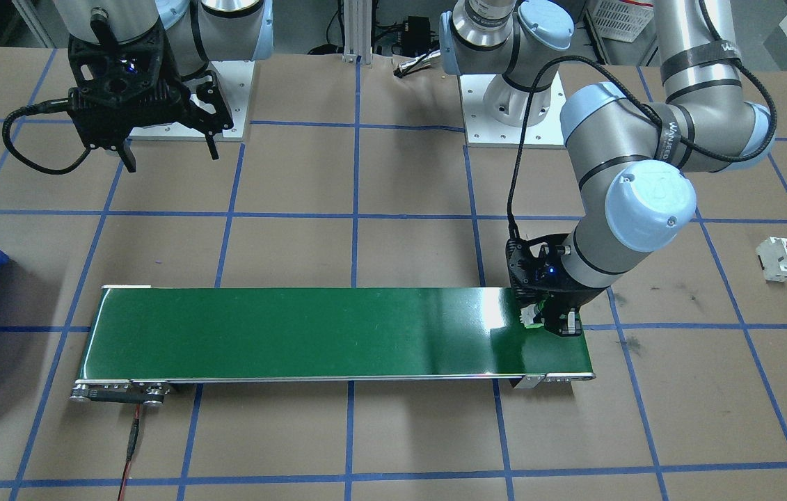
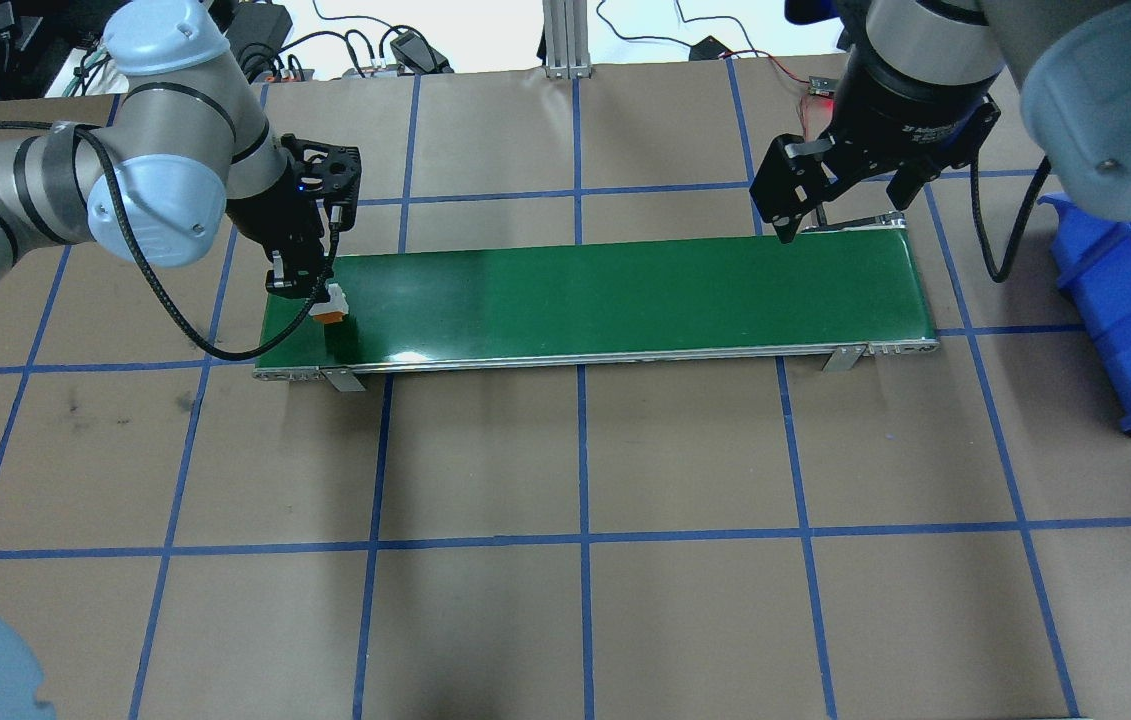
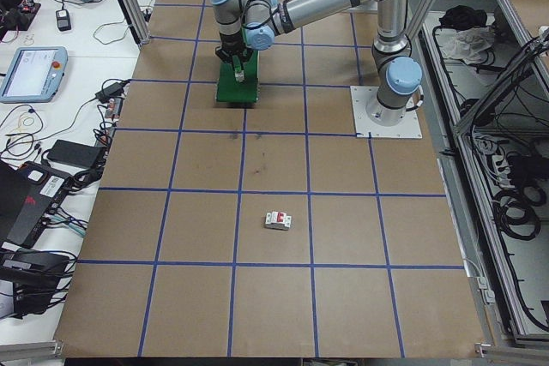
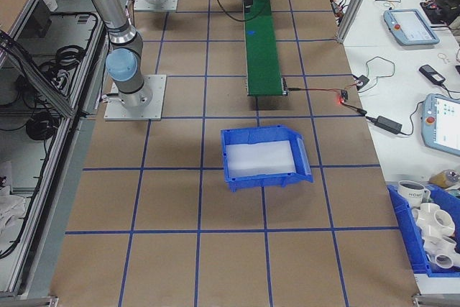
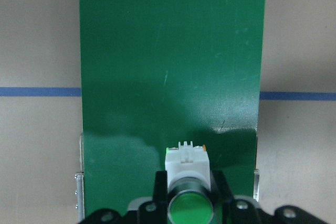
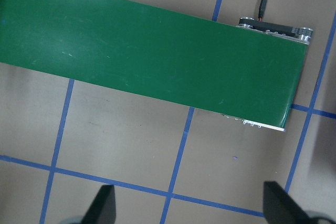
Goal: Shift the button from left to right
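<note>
Button [image 5: 189, 195], a small switch with a round green cap on a white squarish body and an orange end, sits clamped between the two black fingers [image 5: 158, 188] of the left gripper [image 2: 310, 292], just above the left end of the long green conveyor belt [image 2: 615, 298]. In the left wrist view the cap faces the camera, the white body points down at the belt, and a shadow lies on the belt beneath it. Farther along the belt, over its right end, the right gripper [image 2: 843, 200] hangs clear of the surface with its black fingers [image 6: 102, 205] spread wide and nothing between them. Beyond the belt's right end a blue plastic bin [image 4: 266, 154] with a white lining rests on the brown, blue-taped table [image 2: 565, 560]. A white boxy circuit breaker with red levers [image 1: 780, 258] lies well off to the robot's left.
</note>
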Motion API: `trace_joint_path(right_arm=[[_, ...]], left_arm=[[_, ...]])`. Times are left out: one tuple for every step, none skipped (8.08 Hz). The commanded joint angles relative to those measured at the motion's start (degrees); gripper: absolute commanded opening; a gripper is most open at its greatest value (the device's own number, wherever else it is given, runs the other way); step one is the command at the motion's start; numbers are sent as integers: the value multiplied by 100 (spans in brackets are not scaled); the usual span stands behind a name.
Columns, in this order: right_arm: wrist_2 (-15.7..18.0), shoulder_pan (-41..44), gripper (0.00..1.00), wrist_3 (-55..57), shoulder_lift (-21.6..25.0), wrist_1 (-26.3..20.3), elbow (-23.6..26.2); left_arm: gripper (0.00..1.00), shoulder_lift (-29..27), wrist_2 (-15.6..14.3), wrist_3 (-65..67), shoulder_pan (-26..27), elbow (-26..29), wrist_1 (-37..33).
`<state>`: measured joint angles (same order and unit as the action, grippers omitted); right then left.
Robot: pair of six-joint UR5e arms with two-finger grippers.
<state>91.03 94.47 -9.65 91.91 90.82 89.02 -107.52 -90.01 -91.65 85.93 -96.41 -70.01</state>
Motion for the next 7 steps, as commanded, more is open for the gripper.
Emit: trace_joint_path(right_arm=[[29, 1, 100, -1, 2, 94, 1], [37, 1, 100, 7, 2, 94, 1], [37, 1, 100, 7, 2, 102, 1], [46, -8, 100, -27, 2, 102, -7], [107, -8, 100, -19, 2, 102, -7], [151, -8, 100, -62, -15, 102, 1], [30, 10, 100, -141, -33, 102, 36]], left_arm=[[91, -6, 1, -11, 12, -106, 189], [100, -6, 1, -11, 12, -106, 189], [100, 3, -8, 6, 12, -106, 189], [100, 3, 1, 7, 12, -97, 189], [100, 3, 1, 7, 12, -97, 189], [100, 3, 1, 7, 12, -97, 189], [100, 3, 1, 24, 12, -97, 189]])
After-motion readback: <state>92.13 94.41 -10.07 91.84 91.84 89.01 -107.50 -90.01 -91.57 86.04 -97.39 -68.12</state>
